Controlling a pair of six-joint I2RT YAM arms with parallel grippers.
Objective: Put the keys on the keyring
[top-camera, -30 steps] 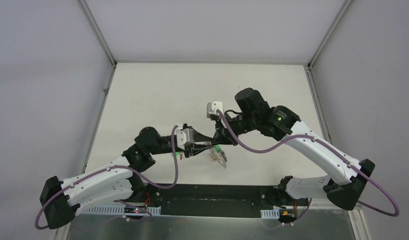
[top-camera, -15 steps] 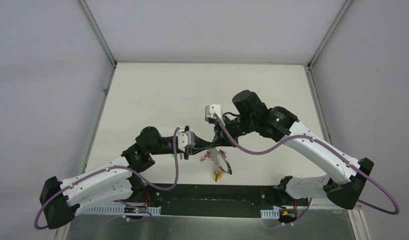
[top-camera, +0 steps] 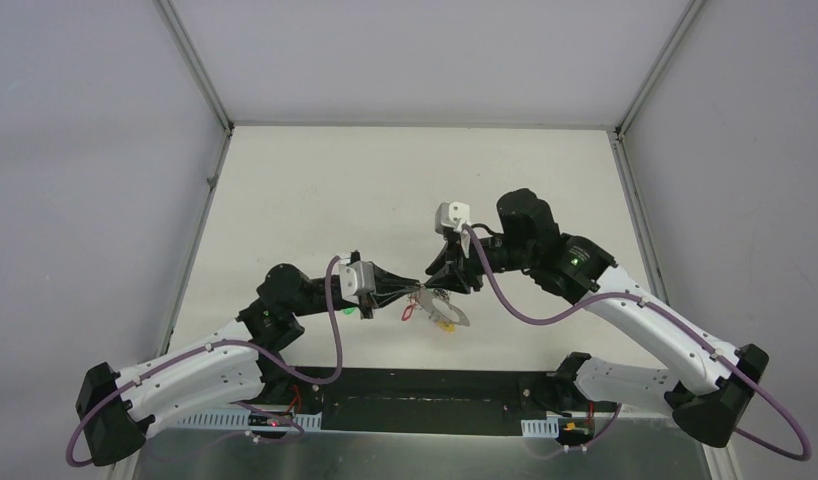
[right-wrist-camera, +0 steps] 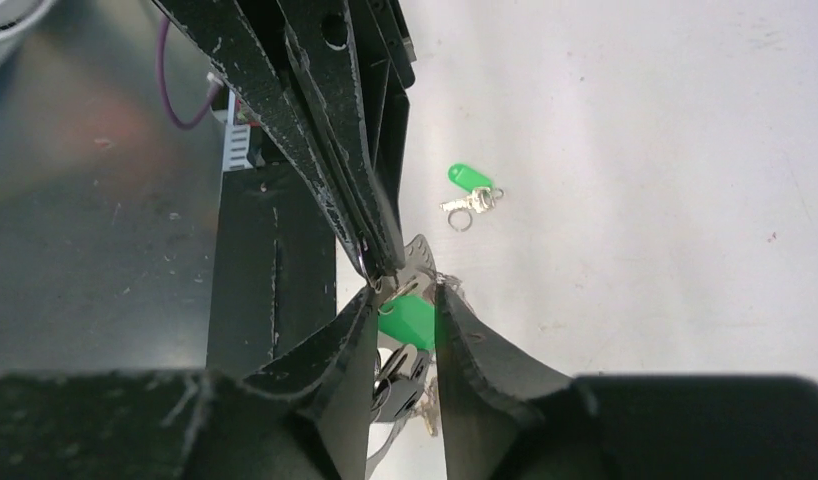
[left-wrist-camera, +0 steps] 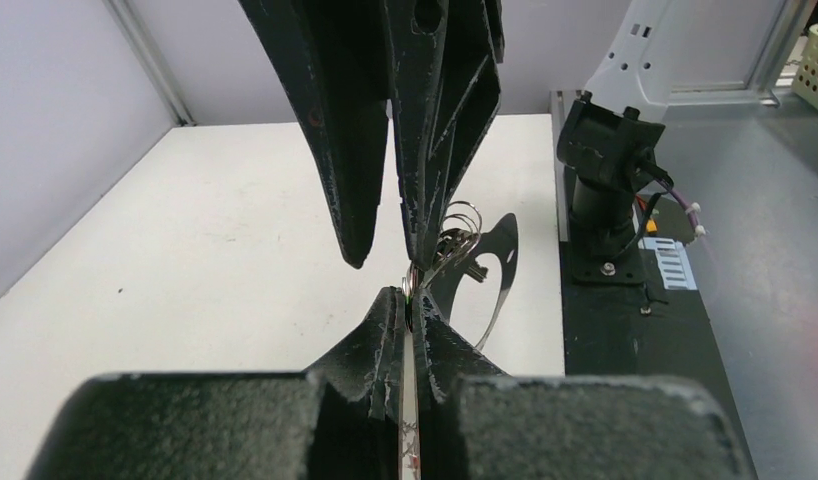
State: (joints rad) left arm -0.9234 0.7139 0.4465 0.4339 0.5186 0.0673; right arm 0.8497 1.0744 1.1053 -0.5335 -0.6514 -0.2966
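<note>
White tabletop (top-camera: pixel 315 180) between pale grey walls (top-camera: pixel 85 150).

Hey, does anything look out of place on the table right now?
A green-capped key lies loose on the table, apart from the keyring pinched in the left tool; it is not strung on it yet.

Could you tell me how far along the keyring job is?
Done: the keyring already carries a red key and yellow key. In hand: the left gripper pinches the keyring; the right gripper stands open beside it. Left: a green-capped key lies loose on the table.
</note>
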